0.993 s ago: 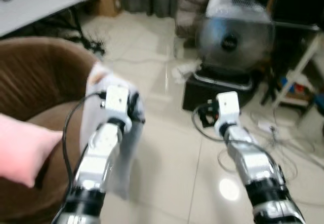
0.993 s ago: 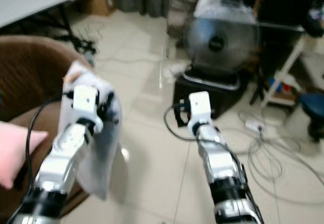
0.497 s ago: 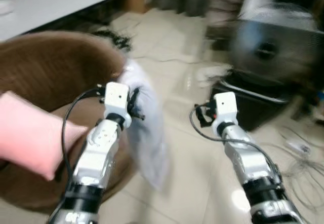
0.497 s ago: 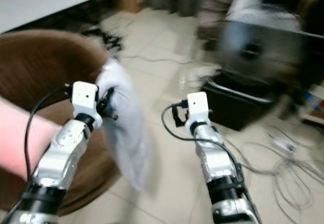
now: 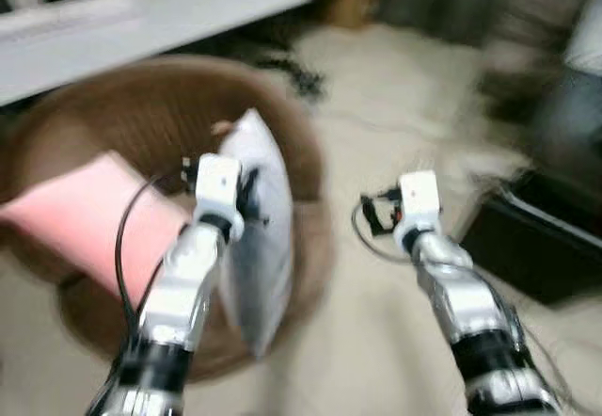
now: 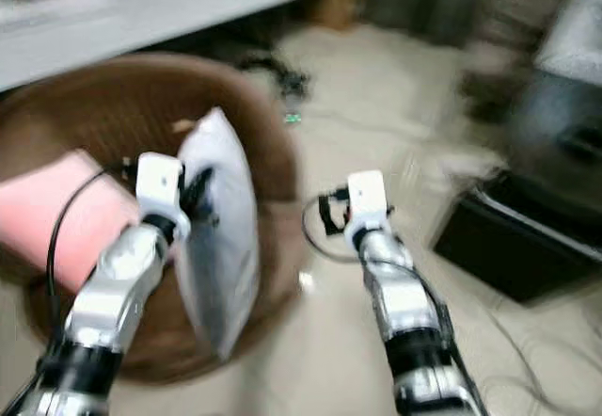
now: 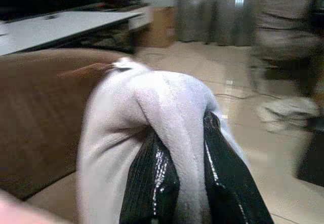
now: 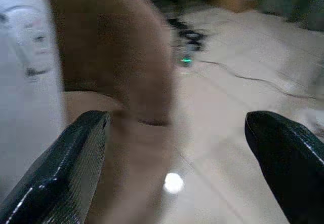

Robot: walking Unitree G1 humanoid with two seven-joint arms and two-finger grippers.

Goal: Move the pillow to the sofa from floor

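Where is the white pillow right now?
The white pillow hangs pinched in the left gripper, on the robot's left, over the brown sofa and beside a pink cushion.

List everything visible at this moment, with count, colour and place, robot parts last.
Pillow: one, white, hanging from the left hand over the sofa's near edge.
Cushion: one, pink, lying on the sofa seat.
Sofa: one, brown, round-backed, ahead on the robot's left.
Table: one, white, behind the sofa.
Box: one, black, on the floor at right.
Floor: pale tiles; cables blurred.
Left hand: black fingers shut on the pillow.
Right hand: black fingers open, holding nothing, above the floor beside the sofa.
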